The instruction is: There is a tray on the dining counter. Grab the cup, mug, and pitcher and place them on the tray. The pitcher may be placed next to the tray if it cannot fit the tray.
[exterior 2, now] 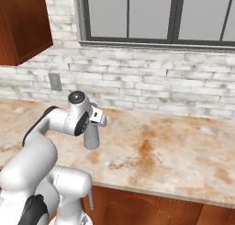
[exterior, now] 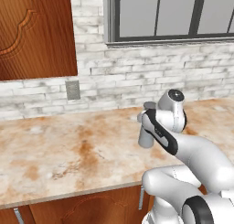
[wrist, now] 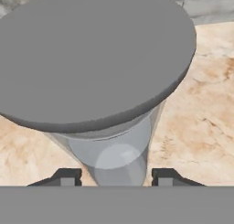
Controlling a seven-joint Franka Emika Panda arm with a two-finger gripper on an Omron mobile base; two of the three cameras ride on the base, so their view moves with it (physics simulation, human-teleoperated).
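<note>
Tall grey cylindrical pitcher (wrist: 98, 58) upright at frame centre, neck between my gripper's (wrist: 116, 176) spread fingers, not pinched.

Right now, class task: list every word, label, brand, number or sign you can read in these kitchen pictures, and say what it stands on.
None: no readable text in any view.
The grey pitcher is plain, with no label.
The wall outlet plate is blank.
The marble counter, brick wall and wooden cabinet carry no writing.
</note>
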